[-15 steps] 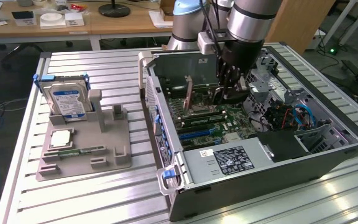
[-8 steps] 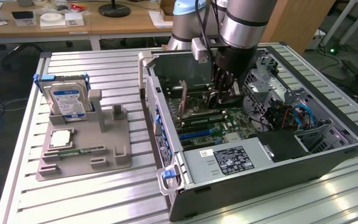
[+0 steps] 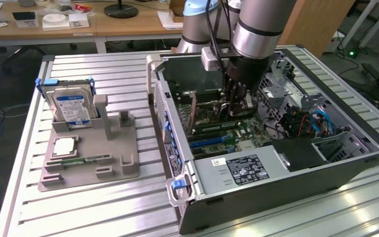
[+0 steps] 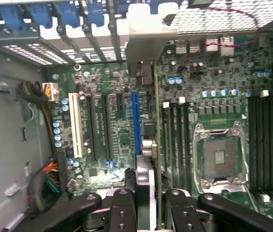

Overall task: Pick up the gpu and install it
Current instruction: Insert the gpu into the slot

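From where I stand, the arm reaches down into the open black computer case [image 3: 347,163], which sits at about three o'clock from the grey moulded holder tray [image 3: 110,170] in the exterior view, both of them on the ribbed aluminium table [image 3: 110,212]. The black two-fingered gripper [image 3: 237,101] hangs low over the green motherboard [image 4: 109,125], near the middle of the case. Its jaws are drawn in to a narrow gap and pinch the gpu [image 4: 151,96], a thin dark-faced circuit card with a silvery metal end bracket. The card stands on edge between the two black fingers [image 4: 124,208], one pad on each face. It runs straight out ahead of the hand, and its silvery bracket [image 4: 146,46] lies at the far end, by the case's perforated rear wall. The card stands just beside the long blue expansion slot [image 4: 135,121], between that slot and the square silver processor socket [image 4: 221,157]; whether its lower edge is pressed home I cannot tell. At nine o'clock from the case, the boxy silver hard drive with a blue label [image 3: 71,106] stands upright in the tray (well apart from the hand). At six o'clock from the gripper lies the grey power supply box with a black label [image 3: 242,170].
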`<action>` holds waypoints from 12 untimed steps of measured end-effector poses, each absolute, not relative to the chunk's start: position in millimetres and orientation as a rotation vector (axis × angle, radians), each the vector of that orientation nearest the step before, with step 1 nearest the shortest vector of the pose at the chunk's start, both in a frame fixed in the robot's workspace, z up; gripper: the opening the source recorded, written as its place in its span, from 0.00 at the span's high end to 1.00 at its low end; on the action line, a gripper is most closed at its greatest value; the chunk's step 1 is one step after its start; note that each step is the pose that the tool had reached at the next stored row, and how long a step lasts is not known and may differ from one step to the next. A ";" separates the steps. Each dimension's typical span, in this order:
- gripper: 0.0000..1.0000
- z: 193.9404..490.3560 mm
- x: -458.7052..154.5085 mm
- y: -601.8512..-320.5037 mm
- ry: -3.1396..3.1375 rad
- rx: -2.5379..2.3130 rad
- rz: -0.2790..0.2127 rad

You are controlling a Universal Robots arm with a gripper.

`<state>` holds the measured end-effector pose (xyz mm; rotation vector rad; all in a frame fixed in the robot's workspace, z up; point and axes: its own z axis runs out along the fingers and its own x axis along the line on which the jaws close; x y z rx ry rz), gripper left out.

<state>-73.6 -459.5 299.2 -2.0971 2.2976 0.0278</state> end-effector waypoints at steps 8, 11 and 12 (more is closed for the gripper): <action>0.72 297.7 -77.2 -460.4 2.298 -2.097 0.028; 0.72 296.1 -78.9 -460.4 2.298 -2.098 0.028; 0.72 294.7 -79.0 -460.5 2.298 -2.098 0.029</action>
